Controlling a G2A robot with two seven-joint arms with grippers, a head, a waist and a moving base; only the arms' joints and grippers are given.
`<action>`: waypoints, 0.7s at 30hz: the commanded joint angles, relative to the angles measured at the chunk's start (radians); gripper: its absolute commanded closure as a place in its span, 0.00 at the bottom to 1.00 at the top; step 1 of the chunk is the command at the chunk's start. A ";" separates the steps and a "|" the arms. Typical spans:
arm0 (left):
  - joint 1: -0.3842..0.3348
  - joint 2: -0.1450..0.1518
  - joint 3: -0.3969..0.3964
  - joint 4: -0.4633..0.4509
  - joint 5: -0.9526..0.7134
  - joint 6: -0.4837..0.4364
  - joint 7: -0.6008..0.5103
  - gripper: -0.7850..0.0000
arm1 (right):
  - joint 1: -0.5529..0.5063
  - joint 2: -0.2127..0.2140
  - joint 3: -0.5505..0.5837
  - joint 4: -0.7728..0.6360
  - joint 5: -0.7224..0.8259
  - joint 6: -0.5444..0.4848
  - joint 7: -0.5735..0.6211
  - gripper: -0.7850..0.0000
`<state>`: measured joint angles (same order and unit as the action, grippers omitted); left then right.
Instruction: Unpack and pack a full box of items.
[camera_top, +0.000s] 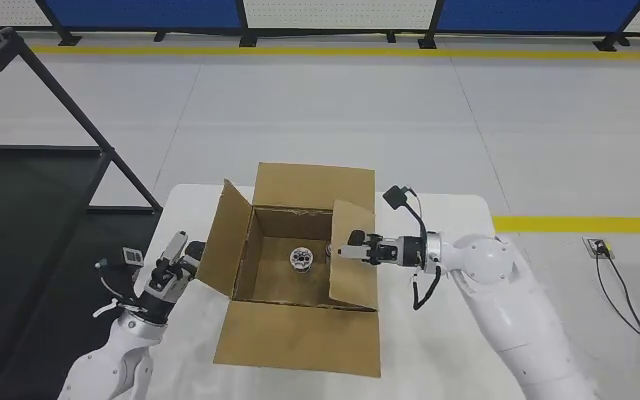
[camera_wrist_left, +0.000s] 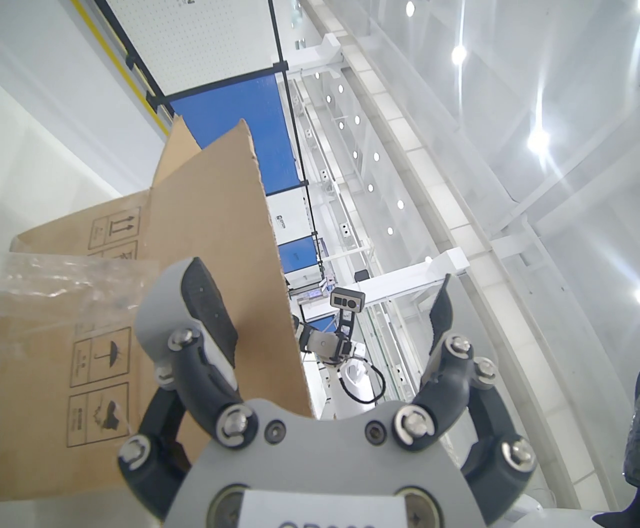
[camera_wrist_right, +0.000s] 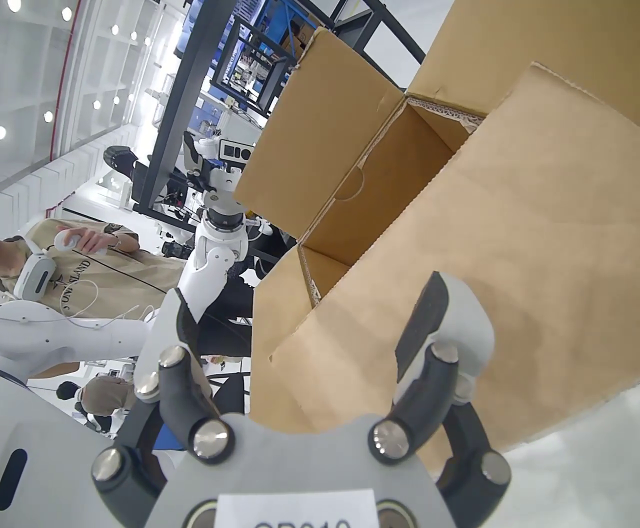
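An open cardboard box (camera_top: 300, 340) stands in the middle of the white table (camera_top: 450, 330), all its flaps spread or raised. A small round black-and-white item (camera_top: 302, 259) lies on the box floor. My left gripper (camera_top: 186, 252) is open just outside the box's left flap (camera_wrist_left: 210, 210), and its fingers (camera_wrist_left: 207, 305) hold nothing. At the right flap (camera_top: 352, 255), which leans in over the box opening, my right gripper (camera_top: 350, 245) is open. That flap's edge (camera_wrist_right: 450, 250) lies beyond the fingertips (camera_wrist_right: 440, 310), and one finger is against its outer face.
A black metal frame (camera_top: 60, 110) stands beside the table on the left. A small grey camera is mounted on my left arm. Bare tabletop lies right of the box under my right arm.
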<state>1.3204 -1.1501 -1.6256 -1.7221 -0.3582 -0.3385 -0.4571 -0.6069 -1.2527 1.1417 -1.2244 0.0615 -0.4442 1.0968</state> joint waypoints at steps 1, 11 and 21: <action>-0.002 -0.001 0.017 -0.012 0.014 0.004 -0.007 0.00 | 0.005 -0.001 -0.007 0.010 0.005 -0.003 -0.002 0.00; -0.034 -0.006 0.105 -0.038 0.080 0.036 -0.028 0.00 | 0.027 -0.004 -0.041 0.046 0.028 -0.020 -0.008 0.00; -0.066 -0.010 0.157 -0.031 0.119 0.068 -0.037 0.00 | 0.037 -0.002 -0.058 0.072 0.043 -0.031 -0.006 0.00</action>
<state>1.2571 -1.1602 -1.4724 -1.7540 -0.2430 -0.2735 -0.4930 -0.5700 -1.2551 1.0852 -1.1539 0.1028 -0.4756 1.0905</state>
